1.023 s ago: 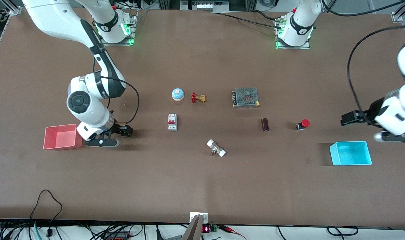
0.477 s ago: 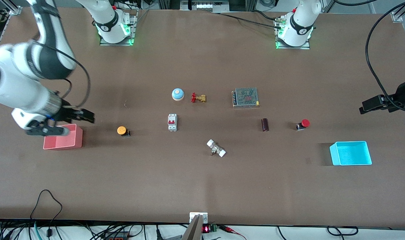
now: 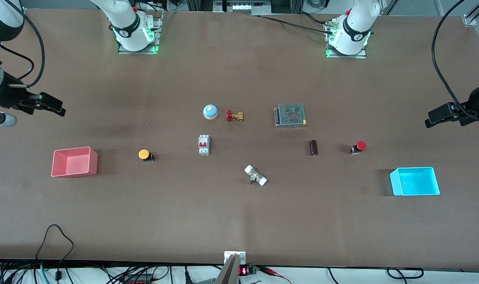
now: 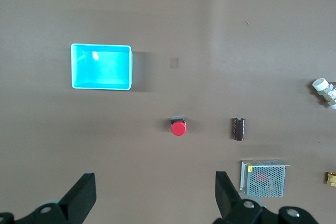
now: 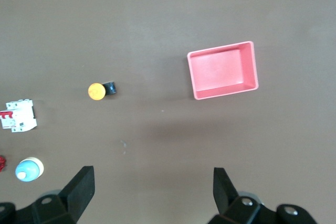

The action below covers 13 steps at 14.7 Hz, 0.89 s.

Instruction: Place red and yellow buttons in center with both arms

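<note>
The red button (image 3: 358, 146) lies on the brown table (image 3: 239, 221) toward the left arm's end, near the cyan bin; it also shows in the left wrist view (image 4: 178, 127). The yellow button (image 3: 144, 154) lies toward the right arm's end, between the pink bin and the circuit breaker; it also shows in the right wrist view (image 5: 97, 91). My left gripper (image 3: 431, 119) is open and empty, raised at the table's end (image 4: 155, 192). My right gripper (image 3: 58, 108) is open and empty, raised at its own end (image 5: 152, 187).
A pink bin (image 3: 74, 161) and a cyan bin (image 3: 414, 181) stand at the two ends. In the middle lie a blue dome (image 3: 210, 111), a brass valve (image 3: 234, 116), a circuit breaker (image 3: 204, 144), a power supply (image 3: 290, 114), a dark cylinder (image 3: 313, 147) and a white fitting (image 3: 256, 175).
My right gripper has let go of the yellow button, lifted off and swung out toward its table end. My left gripper has risen and drawn back from beside the cyan bin.
</note>
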Each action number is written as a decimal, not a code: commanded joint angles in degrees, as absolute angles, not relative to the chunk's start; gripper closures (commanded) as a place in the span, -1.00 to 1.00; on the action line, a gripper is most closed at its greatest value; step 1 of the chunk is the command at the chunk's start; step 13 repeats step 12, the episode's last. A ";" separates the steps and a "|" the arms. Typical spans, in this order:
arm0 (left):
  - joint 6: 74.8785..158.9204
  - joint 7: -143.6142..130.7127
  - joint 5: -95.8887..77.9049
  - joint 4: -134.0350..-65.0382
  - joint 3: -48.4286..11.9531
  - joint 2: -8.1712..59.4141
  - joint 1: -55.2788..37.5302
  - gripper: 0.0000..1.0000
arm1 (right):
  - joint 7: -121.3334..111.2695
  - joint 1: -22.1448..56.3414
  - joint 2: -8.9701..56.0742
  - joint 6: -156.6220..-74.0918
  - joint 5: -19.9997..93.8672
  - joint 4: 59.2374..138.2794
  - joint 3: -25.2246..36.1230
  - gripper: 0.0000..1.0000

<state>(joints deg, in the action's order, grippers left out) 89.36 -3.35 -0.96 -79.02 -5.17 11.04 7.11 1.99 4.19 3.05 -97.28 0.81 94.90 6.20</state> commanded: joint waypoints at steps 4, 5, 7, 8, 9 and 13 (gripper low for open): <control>88.77 -3.08 -1.58 -81.39 -4.48 8.00 6.77 -1.00 | 1.67 1.85 2.11 -92.64 1.05 93.69 5.63 -1.00; 88.77 -3.08 -1.58 -81.47 -4.57 7.82 6.77 -1.00 | 1.67 1.93 2.02 -92.64 0.97 93.69 5.62 -1.00; 88.51 -2.64 -1.49 -81.47 -4.57 7.74 6.77 -1.00 | 1.58 2.02 2.02 -92.55 0.97 93.69 5.45 -1.00; 87.98 -2.11 -1.41 -81.47 -4.48 7.82 6.77 -1.00 | 1.58 2.02 2.02 -92.55 0.97 93.69 5.45 -1.00; 87.98 -2.02 -1.41 -81.47 -4.48 7.82 6.77 -1.00 | 1.67 2.02 2.02 -92.55 0.97 93.69 5.45 -1.00; 87.63 -2.02 -1.49 -81.47 -4.48 7.65 6.94 -1.00 | 1.67 2.02 2.02 -92.55 0.88 93.69 5.45 -1.00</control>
